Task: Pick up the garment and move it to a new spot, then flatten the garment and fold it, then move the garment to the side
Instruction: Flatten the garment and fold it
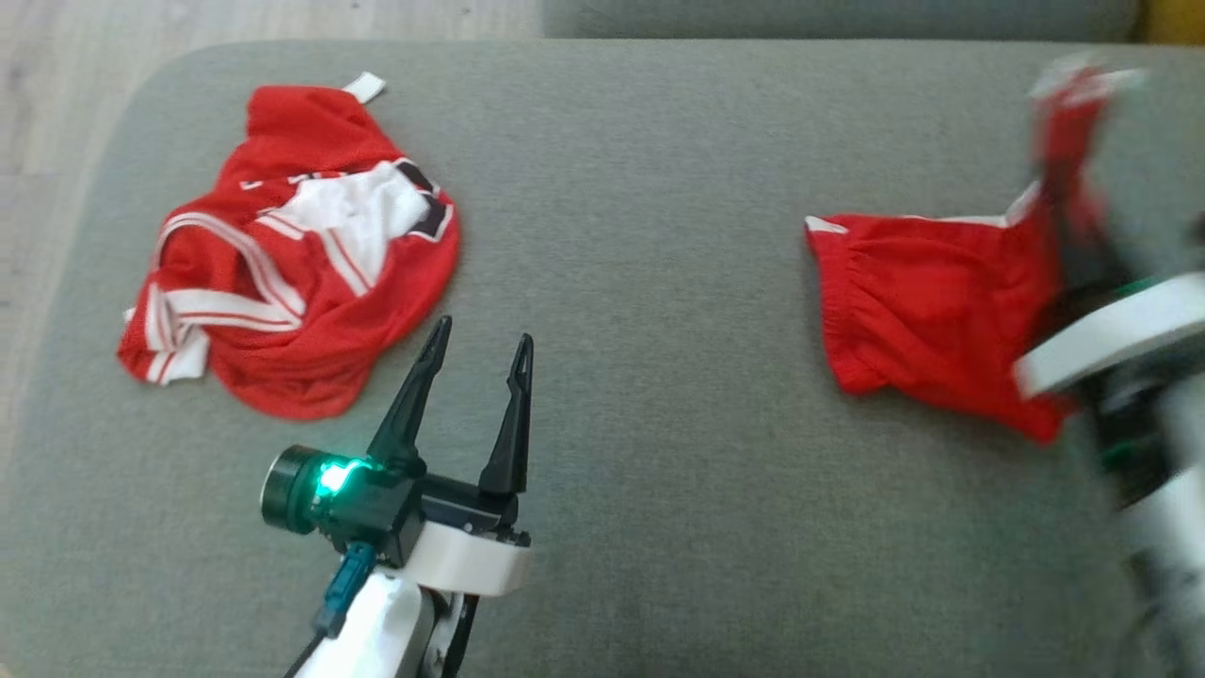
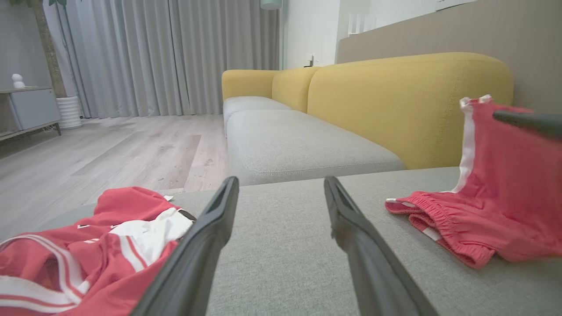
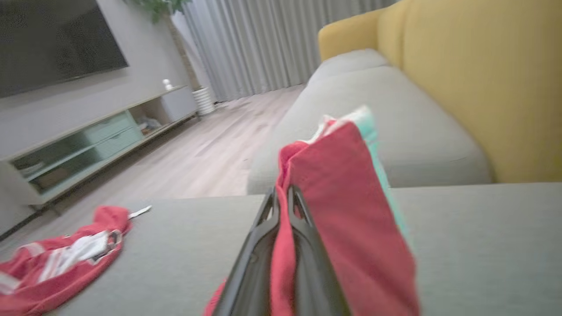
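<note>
- Right wrist view: right gripper (image 3: 283, 193) clamps red elastic-waisted fabric shorts (image 3: 351, 210), partly raised above grey fabric cushion (image 3: 483, 245).
- Left gripper (image 1: 482, 331) wide, empty, near crumpled red-and-white mesh jersey (image 1: 292, 254).

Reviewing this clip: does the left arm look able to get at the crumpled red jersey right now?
Probably yes. The left gripper is open right beside the jersey, with bare cushion between them; the right gripper, shut on the shorts, is well away.
</note>
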### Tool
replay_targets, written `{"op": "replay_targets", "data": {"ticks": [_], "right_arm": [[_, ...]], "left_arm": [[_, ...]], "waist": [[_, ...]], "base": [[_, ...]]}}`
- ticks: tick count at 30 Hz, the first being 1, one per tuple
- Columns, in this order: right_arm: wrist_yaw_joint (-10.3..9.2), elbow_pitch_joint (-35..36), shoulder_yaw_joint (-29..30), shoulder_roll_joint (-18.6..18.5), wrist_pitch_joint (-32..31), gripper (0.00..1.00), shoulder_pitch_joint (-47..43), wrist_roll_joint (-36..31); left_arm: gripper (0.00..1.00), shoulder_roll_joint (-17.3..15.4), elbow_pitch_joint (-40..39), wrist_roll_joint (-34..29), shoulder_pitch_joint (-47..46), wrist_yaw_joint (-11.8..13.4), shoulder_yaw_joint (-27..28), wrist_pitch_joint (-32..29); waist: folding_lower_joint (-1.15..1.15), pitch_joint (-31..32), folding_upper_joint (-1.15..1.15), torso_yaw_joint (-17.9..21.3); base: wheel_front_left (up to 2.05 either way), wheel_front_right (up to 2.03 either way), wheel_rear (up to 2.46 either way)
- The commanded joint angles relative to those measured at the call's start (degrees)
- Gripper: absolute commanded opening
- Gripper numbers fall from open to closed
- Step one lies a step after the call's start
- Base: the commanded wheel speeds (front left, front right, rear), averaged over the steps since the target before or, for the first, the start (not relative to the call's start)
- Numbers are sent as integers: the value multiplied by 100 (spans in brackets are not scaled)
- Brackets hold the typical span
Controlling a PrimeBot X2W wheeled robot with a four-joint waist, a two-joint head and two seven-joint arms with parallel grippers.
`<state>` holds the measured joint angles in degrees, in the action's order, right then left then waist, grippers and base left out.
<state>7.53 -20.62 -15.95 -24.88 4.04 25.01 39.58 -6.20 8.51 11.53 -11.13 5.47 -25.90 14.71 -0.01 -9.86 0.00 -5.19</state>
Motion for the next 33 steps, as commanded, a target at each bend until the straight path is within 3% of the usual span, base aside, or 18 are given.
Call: {"op": "replay_targets", "data": {"ticks": [1, 3, 4, 8, 10, 14, 21, 27, 33], "right_arm": [[-4, 285, -122, 149, -113, 0, -173, -103], [-4, 491, -223, 554, -275, 45, -368, -236], [-4, 527, -251, 769, -302, 100, -454, -272], [-4, 543, -44, 1402, 64, 100, -641, -601], [-4, 601, 65, 1534, 317, 100, -723, -751], [-4, 755, 265, 1434, 724, 100, -1053, -988], [-4, 984, 526, 875, 1087, 100, -1976, -1440], [-4, 1112, 1097, 1019, 1094, 100, -2721, -1889], [-4, 1138, 1287, 1221, 1095, 100, -3010, -2075]], "left_arm": [[100, 21, -176, -27, -90, -25, 237, 29], [100, 45, -177, -28, -54, -26, 256, 29], [100, 59, -175, -24, -37, -33, 260, 29], [100, 102, -149, -35, 1, -70, 261, 29], [100, 113, -150, -49, 35, -67, 290, 29], [100, 128, -177, -45, 164, -89, 368, 29], [100, 162, -311, -50, 699, -36, 634, 29], [100, 196, -370, -104, 1243, -52, 891, 29], [100, 231, -267, -159, 1501, -125, 1066, 29]], "waist": [[1, 61, 0, -98], [1, 90, 0, -161], [1, 106, 0, -190], [1, 187, 0, -282], [1, 268, 0, -284], [1, 503, 0, -254], [1, 1016, 0, -96], [1, 1306, 0, 16], [1, 1428, 0, 92]], "base": [[0, 0, 0], [0, 0, 0], [0, 0, 0], [0, 0, 0], [0, 0, 0], [0, 0, 0], [0, 0, 0], [0, 0, 0], [0, 0, 0]]}}
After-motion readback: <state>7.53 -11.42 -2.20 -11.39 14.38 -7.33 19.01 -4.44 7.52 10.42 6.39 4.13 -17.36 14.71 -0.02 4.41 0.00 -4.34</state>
